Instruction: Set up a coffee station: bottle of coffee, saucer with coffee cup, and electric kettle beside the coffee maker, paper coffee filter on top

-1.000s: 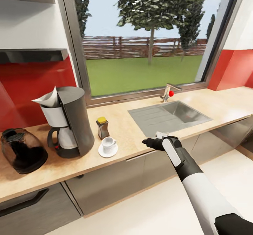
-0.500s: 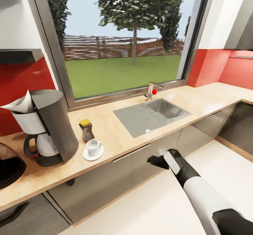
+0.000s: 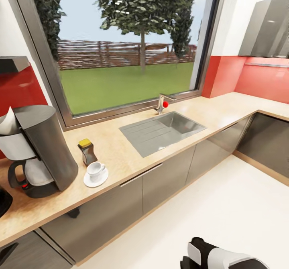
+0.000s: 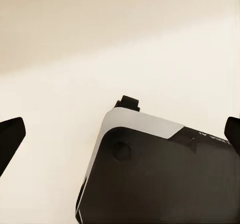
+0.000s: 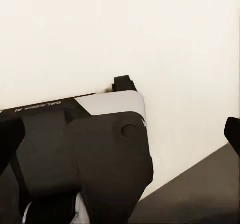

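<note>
The coffee maker (image 3: 38,150) stands upright at the left end of the tabletop (image 3: 120,158), with a white paper coffee filter (image 3: 7,122) sticking up from its top at the frame's left edge; just to its right stands the bottle of coffee (image 3: 87,151) with a yellow cap, and in front of that bottle the white coffee cup (image 3: 95,168) sits on the saucer (image 3: 95,178), near the tabletop's front edge; a dark rounded shape (image 3: 3,200) cut by the left edge of the head view, beside the coffee maker, cannot be identified; further right a steel sink (image 3: 162,130) is set into the tabletop below the window (image 3: 120,56), with a tap (image 3: 161,103) bearing a red knob behind it.

The right arm (image 3: 216,257) shows at the bottom edge of the head view, low over the pale floor (image 3: 208,204) and well apart from the tabletop and everything on it; the right end effector (image 5: 120,139) looks down at the floor and part of the robot's body (image 5: 85,159), its dark fingertips (image 5: 232,134) at opposite edges of the wrist view, wide apart and holding nothing; the left end effector (image 4: 120,136) likewise has its fingertips (image 4: 10,136) spread to the edges of its view, empty, above the robot's body (image 4: 160,174) and the floor.
</note>
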